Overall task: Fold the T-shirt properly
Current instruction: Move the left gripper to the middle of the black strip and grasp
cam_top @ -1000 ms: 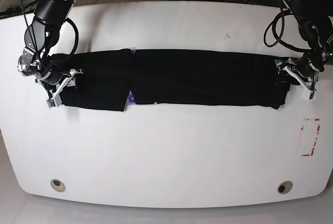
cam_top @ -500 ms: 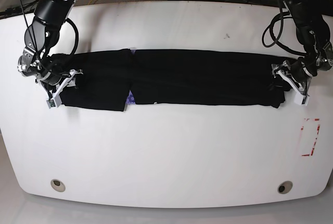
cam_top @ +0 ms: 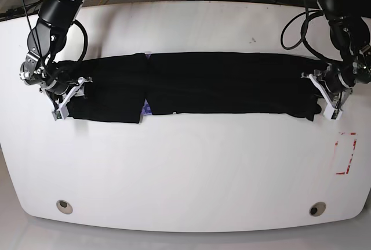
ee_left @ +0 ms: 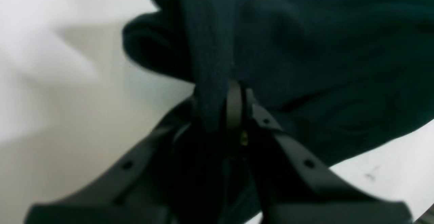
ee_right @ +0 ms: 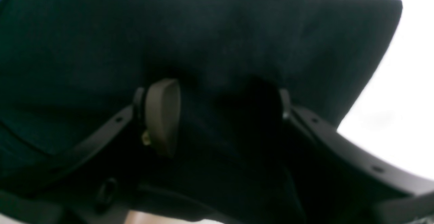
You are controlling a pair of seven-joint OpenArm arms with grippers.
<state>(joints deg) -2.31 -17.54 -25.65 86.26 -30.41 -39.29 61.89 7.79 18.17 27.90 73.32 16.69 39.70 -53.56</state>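
The black T-shirt (cam_top: 220, 84) lies folded into a long band across the white table (cam_top: 185, 163), with a purple mark (cam_top: 145, 109) showing at a seam left of centre. At the band's right end, my left gripper (cam_top: 326, 96) is shut on a pinched fold of the cloth (ee_left: 322, 54); in the left wrist view its fingertips (ee_left: 237, 95) meet on the fabric. My right gripper (cam_top: 66, 96) sits at the band's left end. Its jaws (ee_right: 220, 112) stand apart in the right wrist view, with black cloth (ee_right: 203, 30) lying between and beyond them.
A red-outlined rectangle (cam_top: 346, 153) is marked on the table near the right edge. Two round holes (cam_top: 65, 206) (cam_top: 317, 209) sit near the front corners. Cables hang behind the table's far edge.
My left gripper slid inward onto the shirt's right end and shut on the cloth. The right arm stayed where it was, and the shirt right of the purple mark shifted slightly toward the back.
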